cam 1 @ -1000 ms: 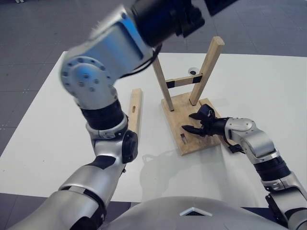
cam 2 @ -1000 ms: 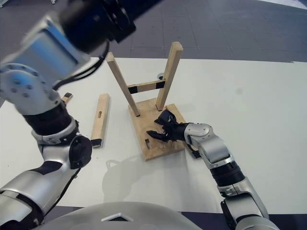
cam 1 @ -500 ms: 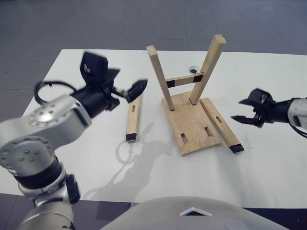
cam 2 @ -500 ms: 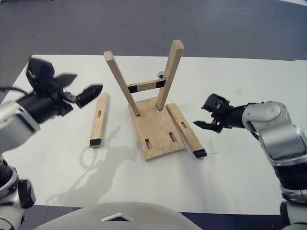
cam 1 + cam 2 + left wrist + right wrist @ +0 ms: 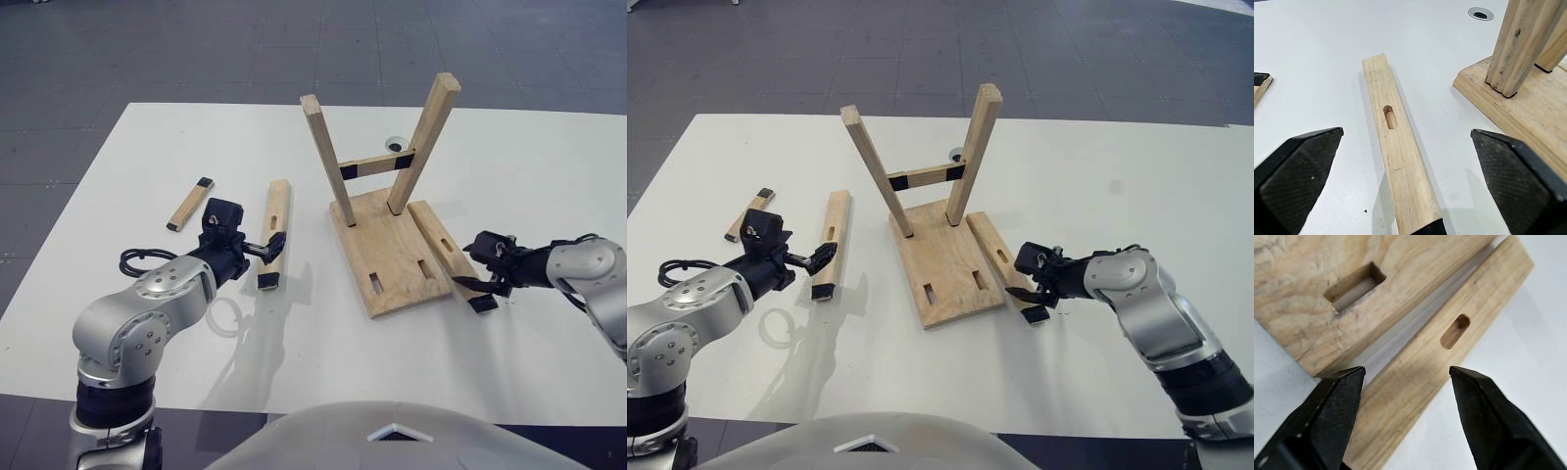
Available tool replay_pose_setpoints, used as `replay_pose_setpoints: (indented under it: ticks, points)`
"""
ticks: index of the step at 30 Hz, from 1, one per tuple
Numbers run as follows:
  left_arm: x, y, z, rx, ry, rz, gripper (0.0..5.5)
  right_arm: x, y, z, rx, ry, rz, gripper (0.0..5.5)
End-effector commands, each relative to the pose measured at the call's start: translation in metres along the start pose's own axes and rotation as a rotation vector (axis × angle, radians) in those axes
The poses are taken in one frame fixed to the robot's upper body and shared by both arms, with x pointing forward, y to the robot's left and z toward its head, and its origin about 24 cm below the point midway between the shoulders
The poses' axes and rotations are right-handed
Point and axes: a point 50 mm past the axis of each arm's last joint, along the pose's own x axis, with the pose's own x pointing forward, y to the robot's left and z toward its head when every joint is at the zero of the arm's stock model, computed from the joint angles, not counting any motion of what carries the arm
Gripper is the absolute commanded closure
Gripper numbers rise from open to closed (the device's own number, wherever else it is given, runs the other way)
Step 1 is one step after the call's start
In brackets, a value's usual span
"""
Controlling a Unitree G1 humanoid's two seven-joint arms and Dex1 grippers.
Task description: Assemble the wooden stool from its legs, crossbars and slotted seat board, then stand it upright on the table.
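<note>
The slotted seat board [image 5: 390, 257] lies flat on the white table with two legs [image 5: 327, 162] standing in it, joined by a crossbar [image 5: 376, 164]. One loose leg [image 5: 275, 227] lies left of the board. My left gripper [image 5: 261, 246] is open low at that leg's black-tipped near end, and its fingers [image 5: 1299, 166] hover above the leg [image 5: 1396, 142]. A second loose leg [image 5: 448, 251] lies along the board's right edge. My right gripper [image 5: 469, 267] is open over its near end, with the fingers [image 5: 1338, 404] on either side of the leg [image 5: 1449, 345].
A short crossbar [image 5: 190, 204] with black tips lies at the far left. A round cable hole [image 5: 395, 141] sits in the table behind the standing legs. Bare table [image 5: 549, 166] stretches to the right and along the front edge.
My left arm swung down from high above the table to the left loose leg. My right gripper left the seat board, swung out right, then came back to the right loose leg's near end.
</note>
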Motion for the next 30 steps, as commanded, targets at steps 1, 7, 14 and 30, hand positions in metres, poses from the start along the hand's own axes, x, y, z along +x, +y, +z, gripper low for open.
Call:
replay_pose_setpoints:
  ticks: [1, 7, 14, 30]
  points:
    - [0.002, -0.004, 0.001, 0.006, -0.006, -0.021, 0.65, 0.009, 0.011, -0.012, -0.047, 0.050, 0.002, 2.30]
    - [0.005, -0.003, -0.001, 0.018, -0.001, -0.018, 0.65, 0.031, 0.023, -0.010, -0.078, 0.032, -0.043, 2.30]
    - [0.008, -0.004, -0.004, 0.021, 0.011, -0.025, 0.65, 0.045, 0.027, 0.005, -0.093, 0.004, -0.057, 2.30]
    - [0.006, 0.098, -0.009, 0.092, 0.023, 0.226, 0.65, 0.017, -0.018, 0.029, -0.021, -0.094, -0.256, 2.30]
